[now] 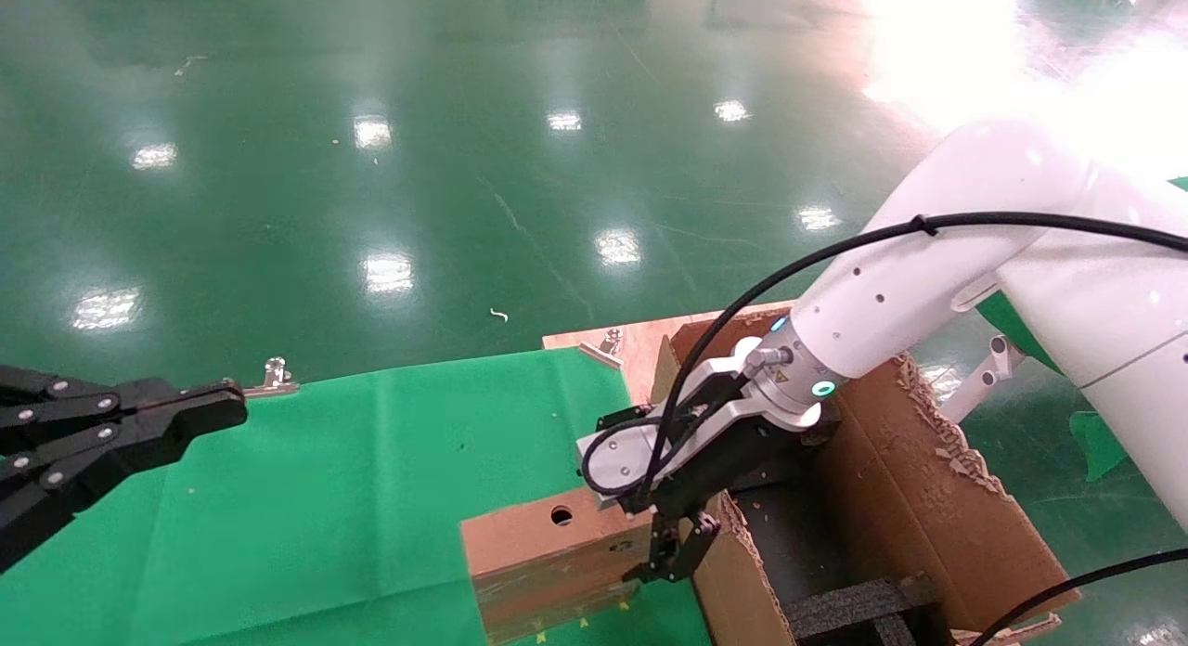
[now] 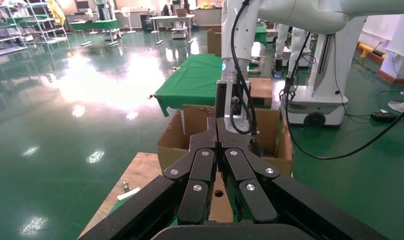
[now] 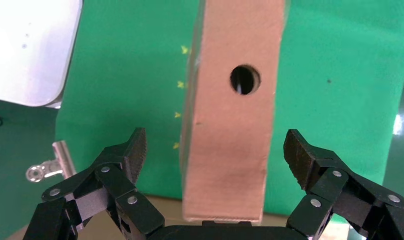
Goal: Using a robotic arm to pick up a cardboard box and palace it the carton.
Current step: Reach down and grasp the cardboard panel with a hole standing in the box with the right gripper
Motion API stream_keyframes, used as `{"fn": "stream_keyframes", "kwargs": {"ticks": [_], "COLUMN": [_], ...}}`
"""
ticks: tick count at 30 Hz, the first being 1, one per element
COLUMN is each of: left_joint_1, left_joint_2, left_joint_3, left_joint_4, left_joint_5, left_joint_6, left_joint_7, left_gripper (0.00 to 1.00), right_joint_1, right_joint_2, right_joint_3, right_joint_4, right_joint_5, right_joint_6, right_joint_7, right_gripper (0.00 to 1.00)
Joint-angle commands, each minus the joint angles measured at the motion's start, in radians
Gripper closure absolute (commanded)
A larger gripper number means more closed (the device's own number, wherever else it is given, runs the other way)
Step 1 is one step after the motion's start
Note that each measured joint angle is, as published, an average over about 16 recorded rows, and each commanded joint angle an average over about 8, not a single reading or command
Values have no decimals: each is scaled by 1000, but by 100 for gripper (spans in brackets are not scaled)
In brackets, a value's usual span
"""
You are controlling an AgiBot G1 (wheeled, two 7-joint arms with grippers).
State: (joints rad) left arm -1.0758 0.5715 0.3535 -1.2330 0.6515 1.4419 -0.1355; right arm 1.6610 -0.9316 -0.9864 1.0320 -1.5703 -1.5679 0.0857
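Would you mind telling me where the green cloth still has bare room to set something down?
The green cloth is bare between the left gripper and the cardboard box, up to the metal clip. It is crowded by the carton, where the right gripper straddles the box, fingers open.

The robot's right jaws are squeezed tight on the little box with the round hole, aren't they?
Not quite. The right gripper is at the little cardboard box with the round hole, but its jaws are wide open, one on each side of the box with a gap on both sides. The right wrist view shows it.
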Motion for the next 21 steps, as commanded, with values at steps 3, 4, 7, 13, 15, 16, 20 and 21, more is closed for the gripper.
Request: {"fn": "stream_keyframes", "kwargs": {"ticks": [3, 4, 7, 13, 15, 16, 20, 21], "left_joint_1": [0, 0, 0, 0, 0, 0, 0, 0], "left_joint_2": [0, 0, 0, 0, 0, 0, 0, 0], "left_joint_3": [0, 0, 0, 0, 0, 0, 0, 0], "left_joint_4": [0, 0, 0, 0, 0, 0, 0, 0], "left_joint_5": [0, 0, 0, 0, 0, 0, 0, 0], "left_joint_6": [0, 0, 0, 0, 0, 0, 0, 0], "left_joint_7": [0, 0, 0, 0, 0, 0, 0, 0], "left_gripper": [0, 0, 0, 0, 0, 0, 0, 0], "right_joint_1": [14, 16, 18, 12, 10, 9, 7, 6], "right_joint_2": [-8, -9, -9, -7, -6, -6, -5, -5], "right_joint_3": [-19, -20, -20, -15, -14, -13, -12, -11], "right_joint_4": [-18, -20, -21, -17, -16, -15, -13, -13], "right_joint_5": [0, -1, -1, 3, 4, 4, 5, 6], "right_joint_6": [8, 9, 12, 9, 8, 7, 6, 6], "right_joint_7": [-19, -20, -21, -16, -15, -15, -14, -13], "right_gripper": [75, 88, 100, 100, 100, 100, 100, 100]}}
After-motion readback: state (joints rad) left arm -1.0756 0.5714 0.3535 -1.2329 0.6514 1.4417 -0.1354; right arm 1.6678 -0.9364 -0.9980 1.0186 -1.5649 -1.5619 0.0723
